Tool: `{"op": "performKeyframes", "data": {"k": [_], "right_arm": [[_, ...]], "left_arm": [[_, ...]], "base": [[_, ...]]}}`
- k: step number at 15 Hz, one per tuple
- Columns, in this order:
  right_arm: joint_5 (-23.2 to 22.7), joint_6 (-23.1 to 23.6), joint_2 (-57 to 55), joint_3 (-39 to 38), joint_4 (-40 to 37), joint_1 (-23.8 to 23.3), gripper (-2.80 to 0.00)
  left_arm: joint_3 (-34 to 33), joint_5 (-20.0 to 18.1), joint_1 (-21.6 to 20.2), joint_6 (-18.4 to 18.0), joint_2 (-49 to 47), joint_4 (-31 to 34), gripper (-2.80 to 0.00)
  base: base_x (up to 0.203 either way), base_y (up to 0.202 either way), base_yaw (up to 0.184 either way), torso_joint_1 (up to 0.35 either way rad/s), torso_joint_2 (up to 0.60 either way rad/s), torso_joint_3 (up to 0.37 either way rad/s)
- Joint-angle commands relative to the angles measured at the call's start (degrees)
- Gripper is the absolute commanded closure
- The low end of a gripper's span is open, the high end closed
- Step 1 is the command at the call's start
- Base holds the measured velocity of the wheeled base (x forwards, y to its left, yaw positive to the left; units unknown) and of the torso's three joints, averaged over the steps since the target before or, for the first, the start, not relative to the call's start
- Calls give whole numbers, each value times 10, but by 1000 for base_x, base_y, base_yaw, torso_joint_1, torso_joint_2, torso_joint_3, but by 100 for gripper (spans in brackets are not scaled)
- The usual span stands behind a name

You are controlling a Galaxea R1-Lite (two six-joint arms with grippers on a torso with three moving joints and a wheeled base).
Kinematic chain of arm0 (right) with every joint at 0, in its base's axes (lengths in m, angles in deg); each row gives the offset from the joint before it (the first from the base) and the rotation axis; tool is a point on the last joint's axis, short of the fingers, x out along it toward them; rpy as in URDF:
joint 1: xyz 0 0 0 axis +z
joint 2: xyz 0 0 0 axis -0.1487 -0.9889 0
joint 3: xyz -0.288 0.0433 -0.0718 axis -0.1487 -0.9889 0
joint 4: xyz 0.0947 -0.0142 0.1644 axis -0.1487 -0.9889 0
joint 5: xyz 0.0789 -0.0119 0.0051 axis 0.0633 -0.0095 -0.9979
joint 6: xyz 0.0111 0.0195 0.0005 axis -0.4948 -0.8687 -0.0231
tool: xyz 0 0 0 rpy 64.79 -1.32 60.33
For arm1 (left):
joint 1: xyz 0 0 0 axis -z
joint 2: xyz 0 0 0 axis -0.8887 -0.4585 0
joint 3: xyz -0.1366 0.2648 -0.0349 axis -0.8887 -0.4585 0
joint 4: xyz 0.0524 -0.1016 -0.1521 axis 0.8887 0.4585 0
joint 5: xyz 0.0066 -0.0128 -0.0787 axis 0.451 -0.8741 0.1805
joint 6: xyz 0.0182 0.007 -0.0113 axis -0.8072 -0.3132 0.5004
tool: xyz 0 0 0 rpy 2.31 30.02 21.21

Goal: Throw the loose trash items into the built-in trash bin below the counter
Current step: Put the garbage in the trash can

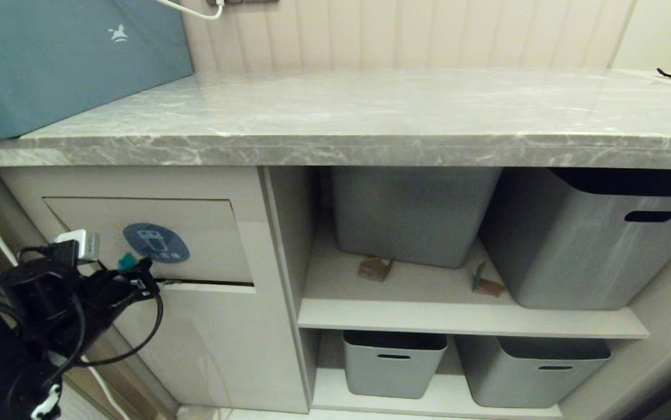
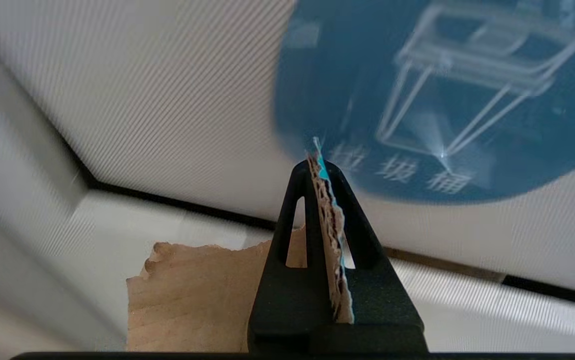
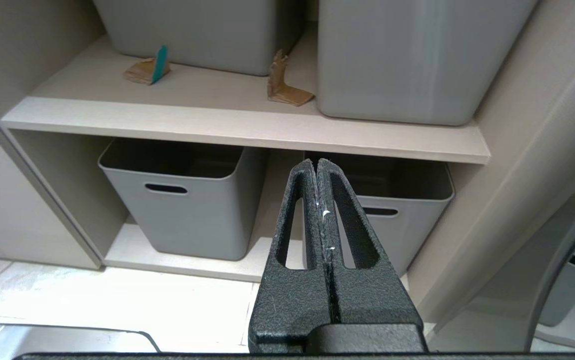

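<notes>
Left gripper [image 2: 325,165] clamped edge-on across torn brown corrugated cardboard scrap with teal facing [image 2: 192,295] at beige tilting bin flap [image 1: 195,233] — light, stiff, crushable, so pinch the flat faces; right gripper [image 3: 317,167] closed.

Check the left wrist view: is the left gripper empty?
No: the left gripper is shut on a torn cardboard scrap, right in front of the bin flap's blue sticker.

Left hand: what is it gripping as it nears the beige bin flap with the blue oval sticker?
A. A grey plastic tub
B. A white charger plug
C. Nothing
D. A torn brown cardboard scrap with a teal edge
D: in the left wrist view the left hand is shut on a torn brown cardboard scrap with a teal edge, right before the blue oval sticker.
</notes>
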Motion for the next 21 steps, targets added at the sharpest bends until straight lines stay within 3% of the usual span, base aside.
{"op": "performKeyframes", "data": {"k": [1, 11, 16, 18, 21], "right_arm": [[0, 0, 0, 0, 0, 0, 0], [0, 0, 0, 0, 0, 0, 0], [0, 0, 0, 0, 0, 0, 0], [0, 0, 0, 0, 0, 0, 0], [0, 0, 0, 0, 0, 0, 0]], "left_arm": [[37, -2, 4, -2, -12, -5, 0], [126, -13, 1, 11, -76, -5, 0], [159, -79, -18, 30, -100, -5, 0], [172, -131, -35, 38, -105, -5, 0], [202, -145, -42, 36, -127, -5, 0]], "base": [[0, 0, 0, 0, 0, 0], [0, 0, 0, 0, 0, 0], [0, 0, 0, 0, 0, 0], [0, 0, 0, 0, 0, 0], [0, 0, 0, 0, 0, 0]]}}
